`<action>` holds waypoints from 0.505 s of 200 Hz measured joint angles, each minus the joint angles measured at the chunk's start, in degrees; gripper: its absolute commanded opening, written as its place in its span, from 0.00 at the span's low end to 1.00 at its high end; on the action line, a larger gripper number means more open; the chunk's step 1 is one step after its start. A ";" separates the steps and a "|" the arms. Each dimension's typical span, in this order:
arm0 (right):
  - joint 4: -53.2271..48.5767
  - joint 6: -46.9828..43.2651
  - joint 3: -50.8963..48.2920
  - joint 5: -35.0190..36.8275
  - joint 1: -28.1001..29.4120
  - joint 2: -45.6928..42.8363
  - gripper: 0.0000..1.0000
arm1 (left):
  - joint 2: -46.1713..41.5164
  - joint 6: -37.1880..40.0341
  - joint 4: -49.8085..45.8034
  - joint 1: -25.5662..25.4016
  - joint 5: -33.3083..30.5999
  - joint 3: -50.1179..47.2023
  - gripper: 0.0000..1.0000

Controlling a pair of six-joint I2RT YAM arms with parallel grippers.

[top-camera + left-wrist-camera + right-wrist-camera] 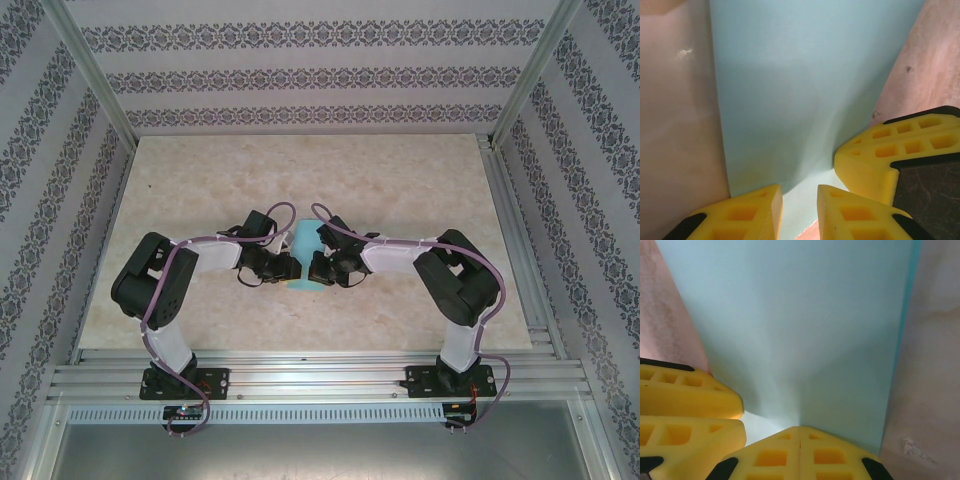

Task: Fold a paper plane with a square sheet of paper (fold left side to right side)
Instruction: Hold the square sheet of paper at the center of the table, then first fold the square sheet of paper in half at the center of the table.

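The top view looks down from above the near edge, taking in the whole bench (200, 180). Both wrist views hang very near the square sheet of paper (790, 90), facing far; all three share it.

Paper and plastic
The square sheet of paper (790, 90) is smooth and matt; my yellow fingers (770, 457) look like dull plastic; the marbled tabletop (675, 125) is faintly glossy.
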 measured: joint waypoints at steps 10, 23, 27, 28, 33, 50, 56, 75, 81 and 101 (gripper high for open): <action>-0.20 -0.02 0.09 0.22 0.02 0.00 0.05 | -0.20 -0.02 -0.07 -0.20 -0.42 0.02 0.28; -0.42 -0.04 0.13 0.31 0.02 0.00 0.05 | -0.46 -0.02 -0.42 -0.44 -0.66 0.17 0.29; -0.57 -0.07 0.22 0.42 0.04 0.00 0.05 | -0.50 -0.02 -0.68 -0.52 -0.83 0.31 0.30; -0.66 -0.07 0.26 0.42 0.04 0.00 0.05 | -0.50 0.00 -0.70 -0.55 -0.81 0.35 0.30; -0.81 -0.11 0.35 0.50 0.11 0.04 0.05 | -0.59 -0.02 -1.07 -0.63 -1.01 0.59 0.31; -1.36 -0.44 0.70 0.68 0.15 0.17 0.05 | -0.81 -0.02 -3.28 -0.66 -1.40 1.60 0.32; -1.46 -0.48 0.74 0.68 0.13 0.22 0.05 | -0.92 -0.02 -4.04 -0.61 -1.51 2.05 0.32; -1.73 -0.70 0.94 0.66 0.13 0.33 0.05 | -1.03 -0.04 -5.77 -0.48 -1.49 4.35 0.29; -1.75 -0.74 0.96 0.68 0.13 0.37 0.05 | -1.03 -0.09 -6.01 -0.48 -1.46 5.27 0.27; -1.95 -1.18 1.11 0.66 0.13 0.48 0.05 | -0.79 -0.17 -6.36 -0.28 -1.16 8.57 0.23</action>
